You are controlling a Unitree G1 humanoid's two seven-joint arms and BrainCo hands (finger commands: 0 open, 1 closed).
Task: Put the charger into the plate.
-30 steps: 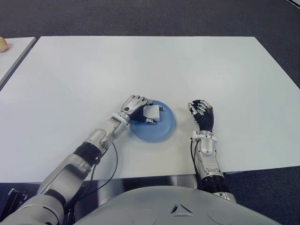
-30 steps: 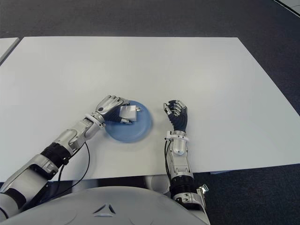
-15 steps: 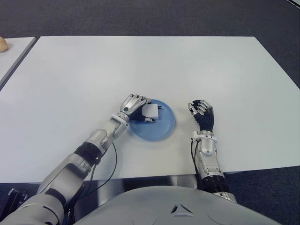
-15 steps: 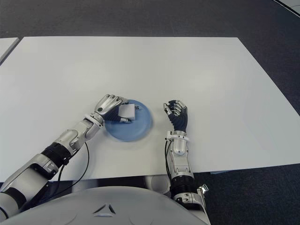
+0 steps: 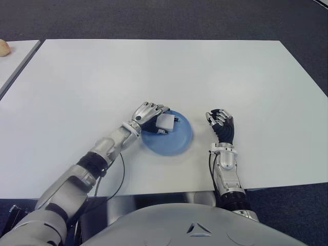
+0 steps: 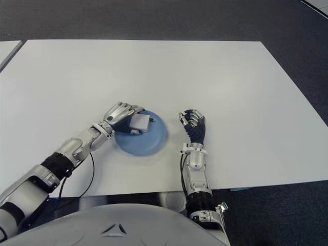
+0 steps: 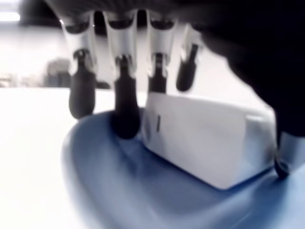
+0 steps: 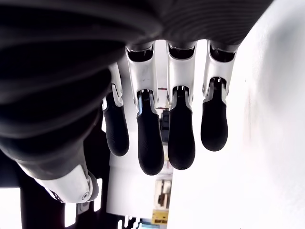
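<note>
A: Blue plate (image 5: 171, 138), one only, with the one white charger (image 5: 165, 122) sitting in it near its far rim.

B: Left hand (image 5: 147, 115)?

A: Fingers opening round the charger, letting it go.

B: Right hand (image 5: 221, 124)?

A: Just right of the plate, fingers curled, holding nothing.

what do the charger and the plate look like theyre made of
Charger: likely hard plastic, white and matte, going by its flat faces and crisp edges; small dark prongs on one end, material unclear. Plate: probably plastic, smooth light blue with a soft sheen and a rounded raised rim, though glazed ceramic can't be ruled out. The left hand is letting go of the charger on the plate.
</note>
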